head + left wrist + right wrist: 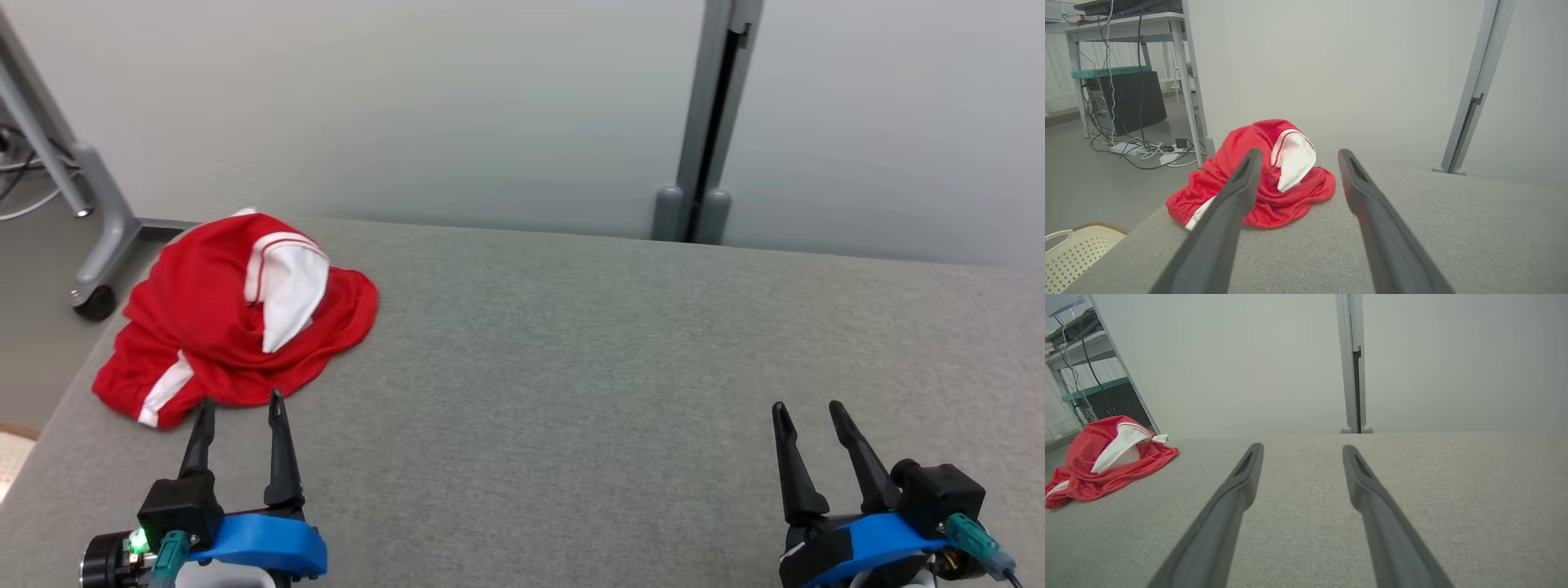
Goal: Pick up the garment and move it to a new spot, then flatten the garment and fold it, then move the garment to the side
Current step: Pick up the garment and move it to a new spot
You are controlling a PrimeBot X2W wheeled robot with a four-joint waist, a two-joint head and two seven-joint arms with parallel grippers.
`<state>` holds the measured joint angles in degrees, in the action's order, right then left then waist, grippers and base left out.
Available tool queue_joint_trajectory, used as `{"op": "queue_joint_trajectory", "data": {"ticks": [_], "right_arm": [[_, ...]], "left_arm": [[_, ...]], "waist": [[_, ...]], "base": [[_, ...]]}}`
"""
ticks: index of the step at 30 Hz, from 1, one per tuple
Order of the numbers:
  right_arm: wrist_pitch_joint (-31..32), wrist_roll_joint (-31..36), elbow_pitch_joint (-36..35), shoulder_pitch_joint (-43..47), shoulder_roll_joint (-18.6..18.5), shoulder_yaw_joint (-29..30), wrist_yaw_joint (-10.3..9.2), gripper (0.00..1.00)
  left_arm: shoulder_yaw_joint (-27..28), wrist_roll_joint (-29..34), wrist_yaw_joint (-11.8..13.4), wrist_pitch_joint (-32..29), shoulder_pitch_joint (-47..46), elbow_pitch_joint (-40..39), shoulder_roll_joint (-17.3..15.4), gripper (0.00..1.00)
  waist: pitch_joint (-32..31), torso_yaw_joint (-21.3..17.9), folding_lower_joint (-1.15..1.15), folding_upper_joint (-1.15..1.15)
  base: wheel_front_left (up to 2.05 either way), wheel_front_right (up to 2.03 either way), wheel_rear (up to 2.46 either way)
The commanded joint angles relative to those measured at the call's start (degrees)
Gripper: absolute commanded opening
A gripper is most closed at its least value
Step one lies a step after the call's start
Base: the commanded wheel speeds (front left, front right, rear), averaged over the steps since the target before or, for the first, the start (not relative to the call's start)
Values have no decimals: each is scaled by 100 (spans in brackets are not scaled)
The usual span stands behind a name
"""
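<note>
The garment (212,318) is a crumpled red piece with white panels and stripes, lying in a heap at the far left corner of the grey table (571,367). My left gripper (241,404) stands open just in front of the heap, its fingertips close to the near hem and nothing between them. The left wrist view has the garment (1274,179) straight ahead past the open fingers (1237,192). Far off at the lower right, my right gripper (807,408) is open over bare table. From the right wrist view the garment (1106,457) lies at the far left.
A pale partition wall with a grey upright post (706,122) runs behind the table. Left of the table stand a wheeled grey frame leg (94,237), a desk with a dark box and cables (1126,102), and a perforated cream basket (1073,253) on the floor.
</note>
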<state>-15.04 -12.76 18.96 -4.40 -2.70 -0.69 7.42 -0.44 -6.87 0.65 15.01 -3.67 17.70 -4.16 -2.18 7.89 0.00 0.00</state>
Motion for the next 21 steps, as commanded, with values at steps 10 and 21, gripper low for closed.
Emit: {"op": "queue_joint_trajectory", "data": {"ticks": [10, 21], "right_arm": [[-22, -99, 12, 95, -35, -68, 13, 100], [-22, -180, 17, 144, -35, -74, 13, 100]], "left_arm": [[110, 25, 42, 22, 53, 1, -127, 100], [175, 3, 60, 22, 113, -35, -243, 100]], "waist": [[-37, 771, 0, 0], [-64, 1481, 0, 0]], "base": [[0, 0, 0], [0, 0, 0]]}}
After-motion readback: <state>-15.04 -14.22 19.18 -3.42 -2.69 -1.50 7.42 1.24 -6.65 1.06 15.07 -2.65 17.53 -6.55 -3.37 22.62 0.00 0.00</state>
